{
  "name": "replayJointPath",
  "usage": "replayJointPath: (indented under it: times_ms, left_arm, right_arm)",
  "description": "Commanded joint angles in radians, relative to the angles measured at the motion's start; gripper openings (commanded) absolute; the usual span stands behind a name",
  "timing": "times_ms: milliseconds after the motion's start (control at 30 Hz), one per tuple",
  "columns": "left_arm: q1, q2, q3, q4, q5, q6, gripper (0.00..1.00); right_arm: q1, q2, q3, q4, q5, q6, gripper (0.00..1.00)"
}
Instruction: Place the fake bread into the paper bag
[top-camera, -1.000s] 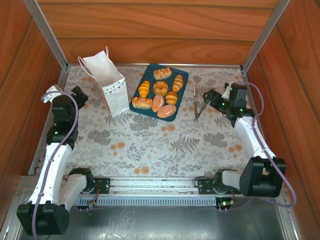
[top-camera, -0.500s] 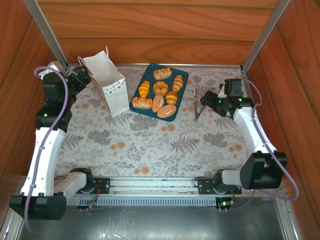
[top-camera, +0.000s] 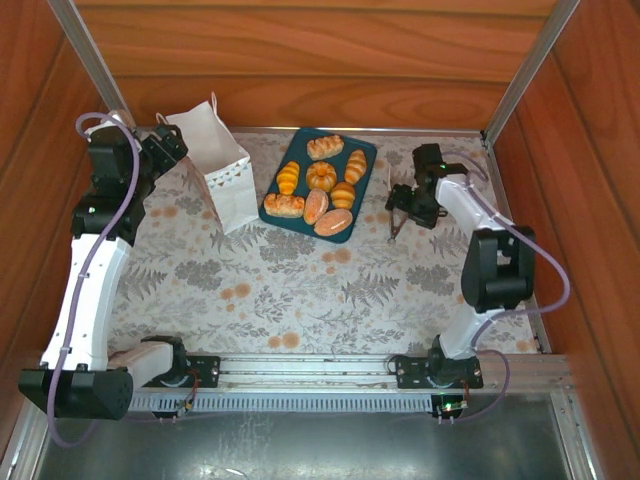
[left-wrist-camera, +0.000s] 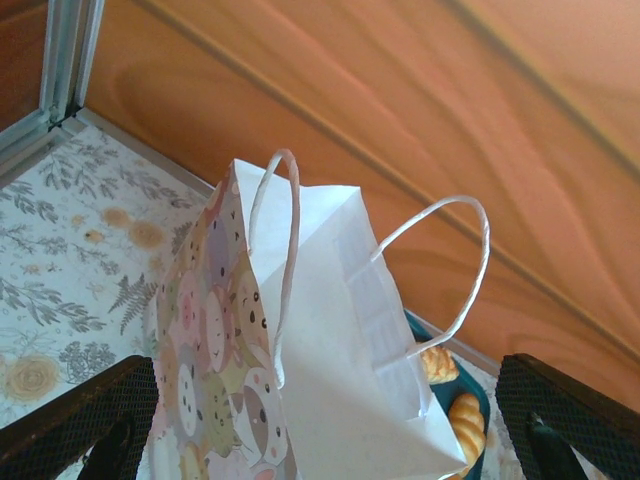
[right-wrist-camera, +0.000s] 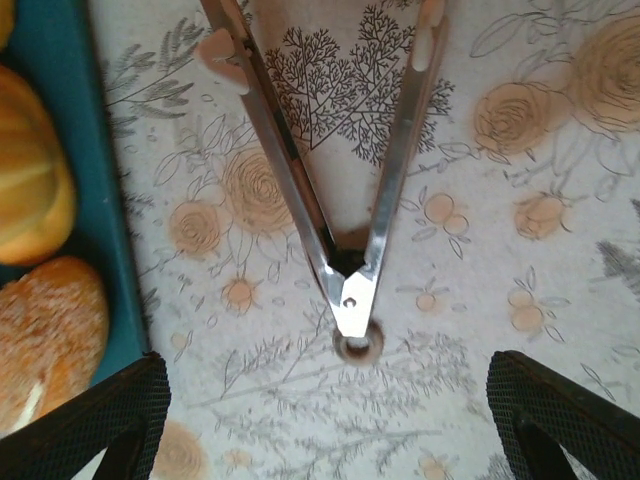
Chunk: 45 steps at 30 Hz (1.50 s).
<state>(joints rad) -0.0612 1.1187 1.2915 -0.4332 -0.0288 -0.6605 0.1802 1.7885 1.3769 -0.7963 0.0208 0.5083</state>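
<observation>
Bread sat untouched: all 8 pieces of the fake bread (top-camera: 321, 176) lay on the teal tray (right-wrist-camera: 100, 210) toward the back of the table (top-camera: 300, 290), with the paper bag (top-camera: 225, 180) standing upright just to the tray's left, mouth up and handles raised. From the left wrist camera I could see into the top of the bag, though not down to its bottom, so I could only suppose it was empty.

The left gripper (top-camera: 165, 150) hung at the bag's far-left side, close to the rim. Its jaws were spread wide, the 2 fingers (left-wrist-camera: 80, 420) set apart at the edges of its own view with the bag's mouth between them, and it held nothing.

The right gripper (top-camera: 402, 205) hovered over a pair of metal tongs (right-wrist-camera: 350, 295) that lay flat on the table just right of the tray, hinge end toward the arm and the 2 blades splayed away. Its jaws were wide as well, fingers (right-wrist-camera: 100, 420) either side of the hinge and well above it, gripping nothing.

To my eye the job had barely started; this looked like the setting-up step, 1 arm going for the tool and the other for the bag. Next, the right arm would need to drop squarely over the tongs and close near the hinge without skidding them across the table, while the left caught the rim or a handle to hold the mouth open.
</observation>
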Motion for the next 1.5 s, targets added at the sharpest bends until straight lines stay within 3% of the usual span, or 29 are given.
replayJointPath:
  times_ms: [0, 267, 867, 967, 1200, 1467]
  left_arm:
    - [-0.006, 0.006, 0.031, -0.020, -0.010, 0.037, 0.92]
    - [-0.005, 0.013, 0.013, -0.019, -0.018, 0.032, 0.93]
    - [-0.004, 0.013, -0.004, -0.021, 0.002, 0.034, 0.93]
    - [-0.005, 0.012, -0.004, -0.019, 0.003, 0.035, 0.92]
    - [-0.004, 0.014, -0.008, -0.020, 0.012, 0.025, 0.93]
    - [-0.004, 0.007, -0.016, -0.025, 0.003, 0.033, 0.93]
  right_arm:
    - [0.025, 0.059, 0.059, -0.051, 0.071, 0.029, 0.89]
    - [0.038, 0.186, 0.138, -0.071, 0.181, 0.056, 0.89]
    - [0.037, 0.295, 0.207, -0.023, 0.173, 0.004, 0.89]
    - [0.037, 0.279, 0.208, -0.039, 0.154, 0.004, 0.89]
    - [0.046, 0.073, 0.077, 0.052, 0.101, 0.017, 0.87]
    - [0.048, 0.119, 0.097, 0.020, 0.106, 0.026, 0.87]
